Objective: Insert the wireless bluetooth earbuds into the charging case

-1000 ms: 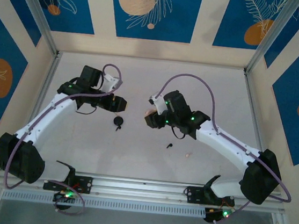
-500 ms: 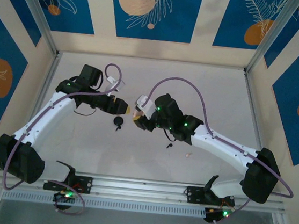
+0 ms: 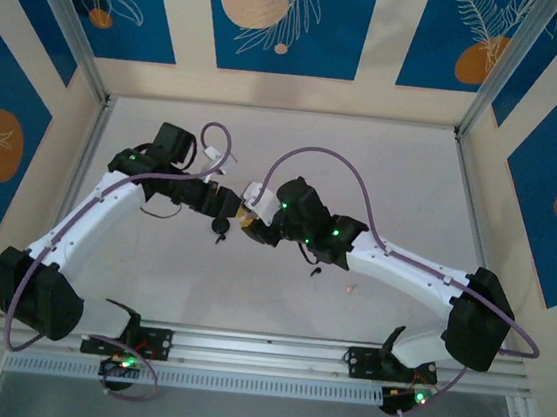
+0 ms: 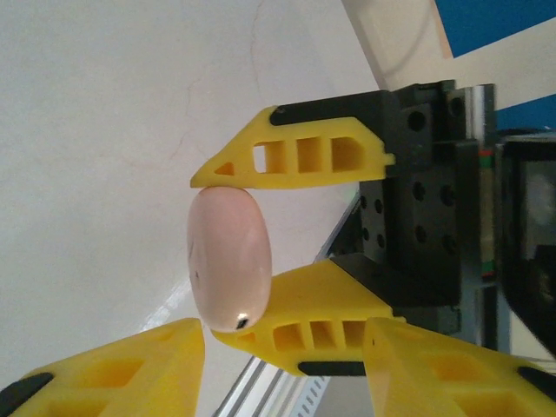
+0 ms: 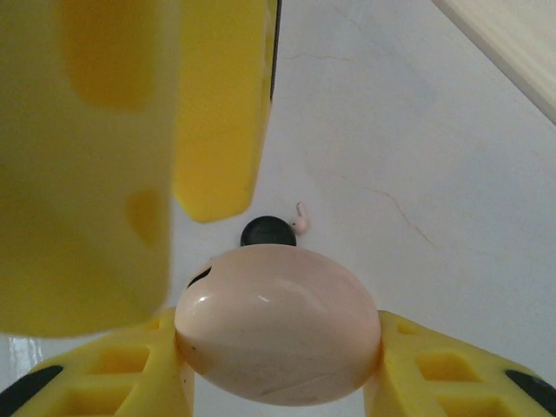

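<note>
right gripper (image 5: 278, 352): clamped on pink charging case (image 5: 278, 326)
left gripper (image 4: 282, 352): fingers apart, just beside case
tip: probably lid-opening; grip the lid squarely, pry gently

White table (image 3: 294, 160) carries black disc (image 3: 221, 225), black bud (image 3: 315, 270), seemingly pink bud (image 3: 350, 288).

Pink egg-shaped charging case (image 5: 278, 326) sits low centre, pinched by right claw (image 5: 278, 347), one yellow finger each side. Just beyond case: round black disc (image 5: 268, 231) w/ tiny pale pink earbud (image 5: 301, 219) just beside its right edge, both on white counter (image 5: 417, 130). Above-left of case: left claw (image 5: 170, 252), blurred, fingers apart, nothing btwn them.
</note>
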Controlling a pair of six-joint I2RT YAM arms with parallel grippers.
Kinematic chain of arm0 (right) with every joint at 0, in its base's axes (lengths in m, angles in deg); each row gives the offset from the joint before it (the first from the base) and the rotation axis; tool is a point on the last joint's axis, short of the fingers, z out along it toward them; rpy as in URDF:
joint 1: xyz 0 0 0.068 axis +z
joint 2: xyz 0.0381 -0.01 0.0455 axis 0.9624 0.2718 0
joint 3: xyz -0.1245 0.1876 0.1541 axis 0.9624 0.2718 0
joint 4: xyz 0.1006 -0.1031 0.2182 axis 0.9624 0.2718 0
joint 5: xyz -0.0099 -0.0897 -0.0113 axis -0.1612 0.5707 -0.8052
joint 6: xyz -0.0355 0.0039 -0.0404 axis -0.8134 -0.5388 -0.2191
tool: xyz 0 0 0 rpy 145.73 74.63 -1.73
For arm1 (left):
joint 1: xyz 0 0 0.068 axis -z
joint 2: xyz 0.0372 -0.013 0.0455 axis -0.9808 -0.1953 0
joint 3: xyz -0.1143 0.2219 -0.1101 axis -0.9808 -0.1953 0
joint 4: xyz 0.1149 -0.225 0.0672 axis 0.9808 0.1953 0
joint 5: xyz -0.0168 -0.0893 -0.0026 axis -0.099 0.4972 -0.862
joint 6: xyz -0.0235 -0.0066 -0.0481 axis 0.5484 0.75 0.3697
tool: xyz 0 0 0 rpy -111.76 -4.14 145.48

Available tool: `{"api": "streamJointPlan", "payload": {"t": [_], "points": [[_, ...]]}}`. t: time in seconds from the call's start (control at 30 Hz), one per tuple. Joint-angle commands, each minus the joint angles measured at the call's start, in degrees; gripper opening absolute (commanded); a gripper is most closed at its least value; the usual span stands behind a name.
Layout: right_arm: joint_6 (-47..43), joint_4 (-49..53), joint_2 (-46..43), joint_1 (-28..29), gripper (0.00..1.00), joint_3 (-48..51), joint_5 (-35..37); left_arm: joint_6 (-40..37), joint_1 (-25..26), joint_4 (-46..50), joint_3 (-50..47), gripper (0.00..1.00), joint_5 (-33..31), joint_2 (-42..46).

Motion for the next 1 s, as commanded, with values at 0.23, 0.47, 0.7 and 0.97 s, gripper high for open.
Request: {"api": "streamJointPlan", "payload": {"t": [0.23, 0.47, 0.7, 0.97], "points": [[-1.01, -3.92, -1.47, 0.63, 0.44, -1.60, 0.38, -1.57, 1.35, 1.31, 1.58, 0.46, -0.68, -1.66], [-1.01, -4.51, -1.99, 1.10, 0.43, -1.26, 0.12, -1.45, 1.69, 0.95, 1.56, 0.40, -1.54, -2.38], [-1.45, -4.84, -2.57, 1.67, 0.43, -0.82, -0.21, -1.31, 1.78, 0.08, 1.78, 0.37, -1.96, -2.98], [-1.52, -5.76, -3.39, 1.71, 0.47, 0.05, 0.24, -1.90, 1.79, -1.13, 1.52, 0.21, -1.92, -2.90]]}}
